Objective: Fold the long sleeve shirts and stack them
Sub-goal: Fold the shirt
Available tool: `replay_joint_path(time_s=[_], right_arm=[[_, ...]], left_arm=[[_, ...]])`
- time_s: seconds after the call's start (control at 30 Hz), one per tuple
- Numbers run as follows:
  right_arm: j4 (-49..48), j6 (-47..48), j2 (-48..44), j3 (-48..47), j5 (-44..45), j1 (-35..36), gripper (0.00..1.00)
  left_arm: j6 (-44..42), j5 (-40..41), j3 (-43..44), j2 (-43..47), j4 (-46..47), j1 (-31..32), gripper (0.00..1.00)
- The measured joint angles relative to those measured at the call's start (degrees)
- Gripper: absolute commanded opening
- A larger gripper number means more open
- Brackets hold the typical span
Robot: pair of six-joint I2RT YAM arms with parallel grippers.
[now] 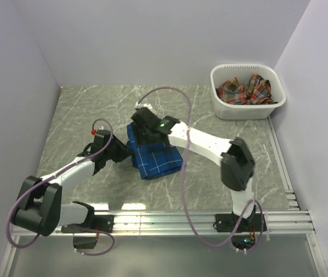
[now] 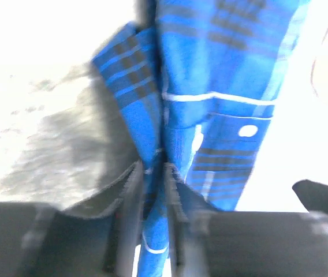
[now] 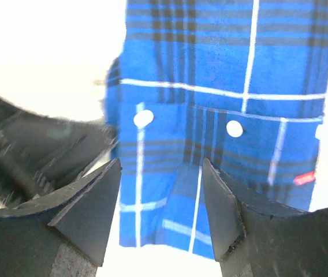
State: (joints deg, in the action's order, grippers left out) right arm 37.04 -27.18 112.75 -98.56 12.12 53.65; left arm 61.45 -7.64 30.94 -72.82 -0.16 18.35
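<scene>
Blue plaid shirt (image 1: 155, 157) folded, red-orange shirt (image 1: 245, 91) crumpled

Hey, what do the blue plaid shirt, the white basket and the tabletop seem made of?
The blue plaid shirt: soft woven cloth, matte; it folds and creases. The white basket: probably molded plastic, smooth rounded rim. The tabletop: grey marble-look surface with pale veins and glare; stone or laminate, can't tell.

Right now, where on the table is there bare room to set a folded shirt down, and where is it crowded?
Bare table at far left, between the back wall and the left arm. More on the right, between the basket and the right arm. Crowded mid-table: left gripper pinches the blue shirt, right gripper open over it.
</scene>
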Motion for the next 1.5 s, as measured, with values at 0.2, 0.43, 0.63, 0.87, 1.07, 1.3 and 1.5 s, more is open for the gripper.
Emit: replay_joint_path(time_s=[0.2,0.43,0.63,0.87,1.07,1.3,1.5], right_arm=[[-8.52,-0.63,-15.67,12.26,-7.76,-3.61,0.63],[-22.27,-4.20,-22.80,28.70,-25.33,-8.33,0.61],[-33.83,-8.00,-17.84,35.85,-39.91,-8.68,0.59],[-42.80,-9.77,-9.18,36.26,-49.11,-8.63,0.57],[-44.94,-9.88,0.11,36.00,-52.81,-8.66,0.55],[-45.09,-9.25,2.19,36.26,-55.21,-8.96,0.55],[-38.75,-6.36,-3.74,36.26,-54.53,-10.80,0.56]], left_arm=[[-2.43,2.25,7.43,4.50,-6.64,-0.85,0.40],[-5.60,2.86,12.44,6.10,-11.76,-2.10,0.36],[-8.68,-0.74,17.25,-2.99,-9.70,-2.10,0.22],[-10.21,-2.12,25.11,-19.56,-5.46,-2.10,0.15],[-9.66,-1.57,29.33,-29.70,-2.67,-2.12,0.12],[-8.24,-2.69,31.87,-36.54,-1.79,-3.04,0.14],[-8.92,-2.75,34.21,-35.91,-1.92,-3.63,0.32]])
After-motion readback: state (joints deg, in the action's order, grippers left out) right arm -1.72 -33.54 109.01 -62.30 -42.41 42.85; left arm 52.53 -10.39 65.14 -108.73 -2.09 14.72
